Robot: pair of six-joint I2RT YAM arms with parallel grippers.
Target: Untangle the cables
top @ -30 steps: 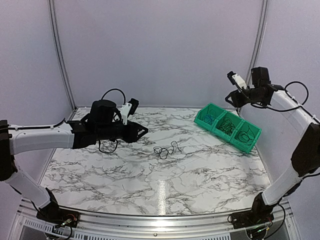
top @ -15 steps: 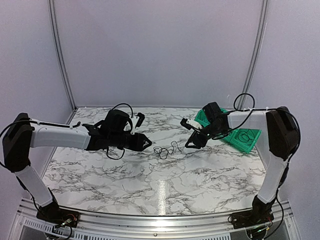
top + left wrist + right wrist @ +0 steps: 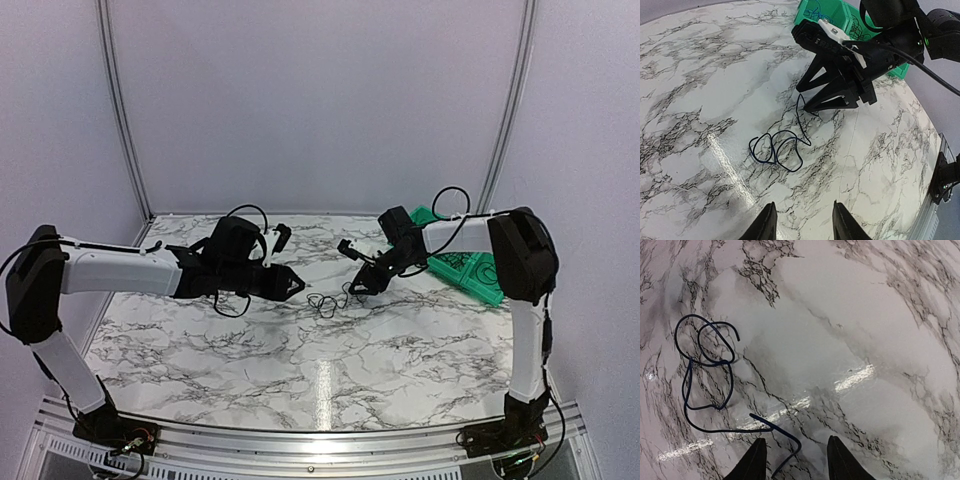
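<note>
we see the blue cable [image 3: 333,297] lying in loose loops near the middle of the marble tabletop [image 3: 250,350]. the left claw [image 3: 296,287] hangs low at the cable's 9 o'clock, its fingers partly apart and holding nothing. the right claw [image 3: 362,287] is down at the cable's 2 o'clock, also partly open, with one free end of the cable running in between its fingers but not pinched, and a green bin [image 3: 480,275] sits at the tabletop's 2 o'clock edge.

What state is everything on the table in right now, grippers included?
blue cable: loose loops flat on the table, ungripped.
left gripper: open, empty, above the table.
right gripper: open, the cable's end between its fingers.
green bin: on the table, other cables inside.
</note>
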